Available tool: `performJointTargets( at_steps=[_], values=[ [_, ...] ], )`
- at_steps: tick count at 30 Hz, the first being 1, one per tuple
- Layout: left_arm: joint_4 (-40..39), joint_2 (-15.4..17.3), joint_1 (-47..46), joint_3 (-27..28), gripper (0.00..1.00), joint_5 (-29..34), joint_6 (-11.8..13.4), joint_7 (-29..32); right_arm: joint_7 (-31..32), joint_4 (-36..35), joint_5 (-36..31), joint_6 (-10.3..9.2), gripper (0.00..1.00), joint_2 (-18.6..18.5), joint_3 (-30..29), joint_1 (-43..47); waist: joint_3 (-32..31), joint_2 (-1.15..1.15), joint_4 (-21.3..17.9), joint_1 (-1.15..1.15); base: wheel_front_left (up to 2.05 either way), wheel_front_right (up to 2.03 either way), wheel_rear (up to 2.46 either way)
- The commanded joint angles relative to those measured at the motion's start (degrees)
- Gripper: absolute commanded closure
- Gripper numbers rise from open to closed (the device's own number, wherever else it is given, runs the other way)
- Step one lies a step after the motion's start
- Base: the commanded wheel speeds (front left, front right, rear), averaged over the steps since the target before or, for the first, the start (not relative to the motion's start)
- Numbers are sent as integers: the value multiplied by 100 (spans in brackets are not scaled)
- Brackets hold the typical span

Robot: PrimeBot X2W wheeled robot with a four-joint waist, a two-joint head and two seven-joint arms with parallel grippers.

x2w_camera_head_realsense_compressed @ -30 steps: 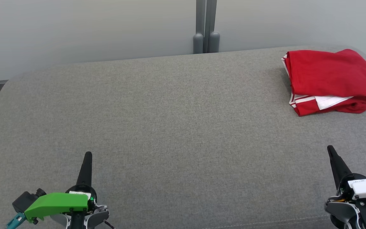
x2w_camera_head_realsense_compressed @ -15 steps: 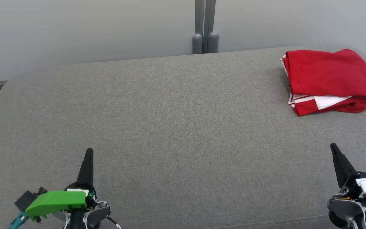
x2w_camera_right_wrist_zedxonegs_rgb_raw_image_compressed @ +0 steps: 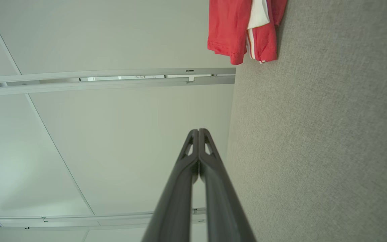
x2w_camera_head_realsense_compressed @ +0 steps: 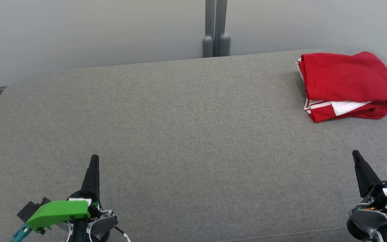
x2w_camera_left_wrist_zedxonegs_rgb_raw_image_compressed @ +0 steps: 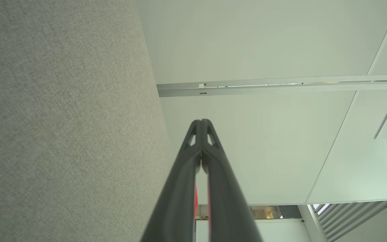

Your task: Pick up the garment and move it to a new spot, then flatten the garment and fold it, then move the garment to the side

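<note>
Toward the far right I see the folded garment (x2w_camera_head_realsense_compressed: 346, 85), inner layers hidden; left gripper (x2w_camera_head_realsense_compressed: 94, 158) and right gripper (x2w_camera_head_realsense_compressed: 355, 153) pressed together, empty, bases cropped.

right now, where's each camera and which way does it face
Head view: on the head, facing down over the grey cushion; left end effector and right end effector show, shut.
Left wrist view: on that wrist, looking along its end effector toward the wall.
Right wrist view: likewise, along its own end effector.
Head and right wrist views share the red garment.
</note>
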Motion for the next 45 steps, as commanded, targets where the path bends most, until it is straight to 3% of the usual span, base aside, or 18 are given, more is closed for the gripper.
performJointTargets(
  at_steps=[1, 45],
  values=[
    [5, -1, -70, 11, 100, -31, -37, 13, 31, 16, 26, 2, 100, -28, -15, -28, 0, 0, 0, 0, 0, 0, 0],
    [6, 0, -71, 12, 100, -29, -39, 15, 95, 22, -57, 2, 100, 43, -97, -50, 0, 0, 0, 0, 0, 0, 0]
  ],
)
